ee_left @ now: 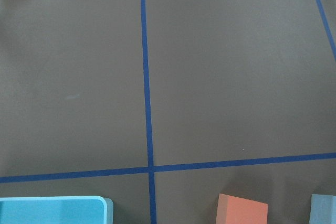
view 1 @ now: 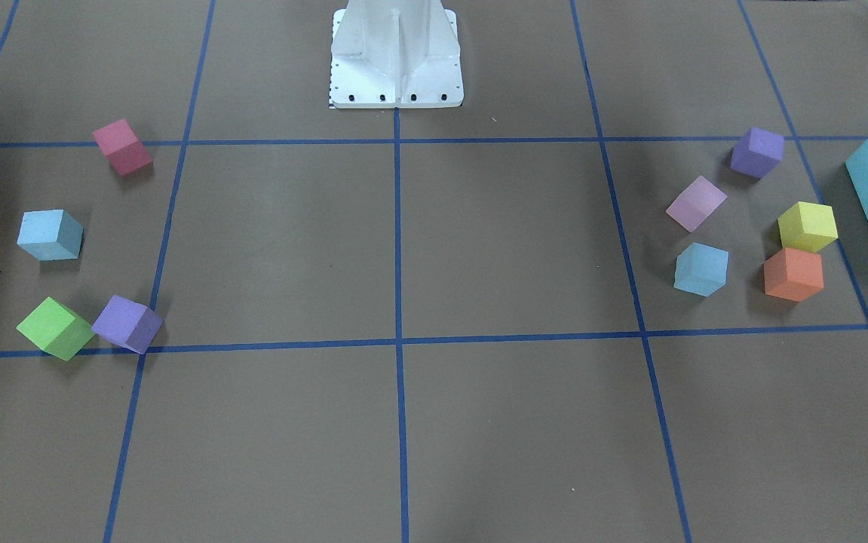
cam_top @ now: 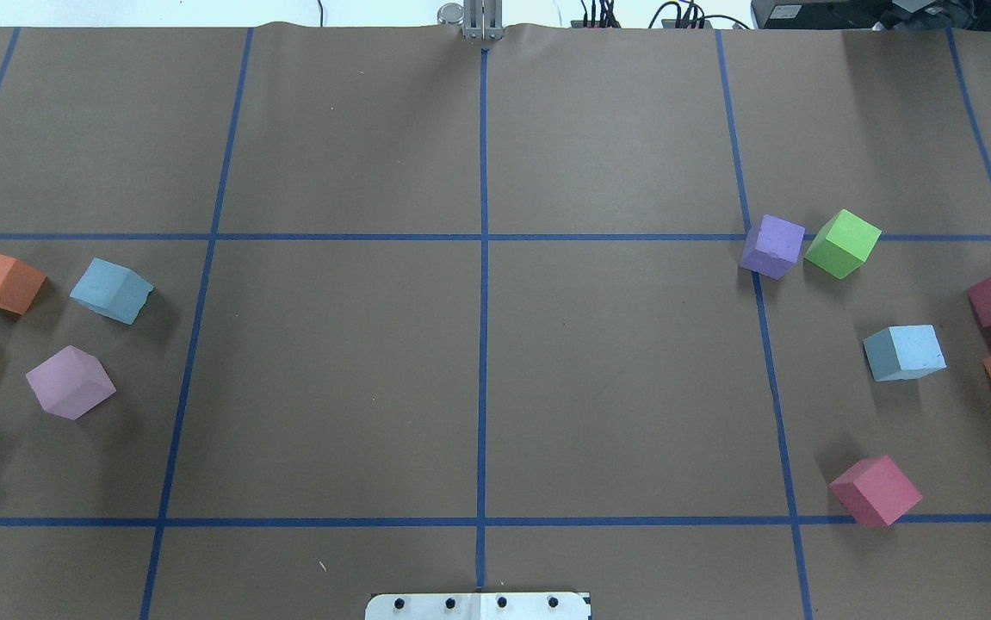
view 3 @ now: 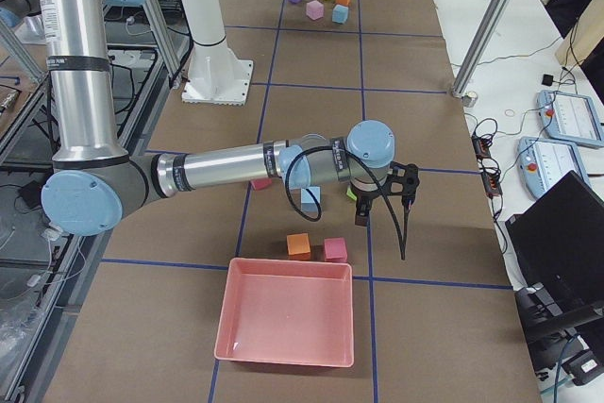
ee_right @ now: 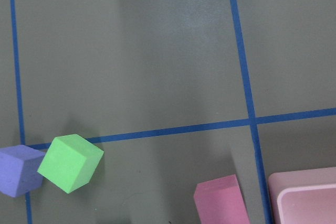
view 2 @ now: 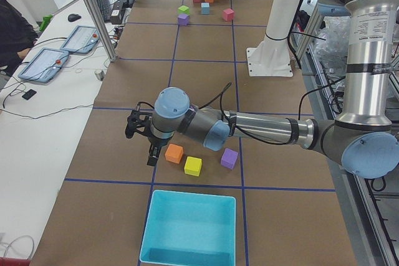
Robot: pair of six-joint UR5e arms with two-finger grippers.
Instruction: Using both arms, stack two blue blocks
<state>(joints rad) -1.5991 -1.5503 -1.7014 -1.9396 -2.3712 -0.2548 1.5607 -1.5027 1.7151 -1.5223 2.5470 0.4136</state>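
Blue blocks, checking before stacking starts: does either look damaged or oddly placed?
Nothing serious. Both sit flat on the table, the left-side blue block and the right-side blue block, far apart in separate clusters. The left one's inner edge looks slightly ragged in the overhead view, possibly chipped.
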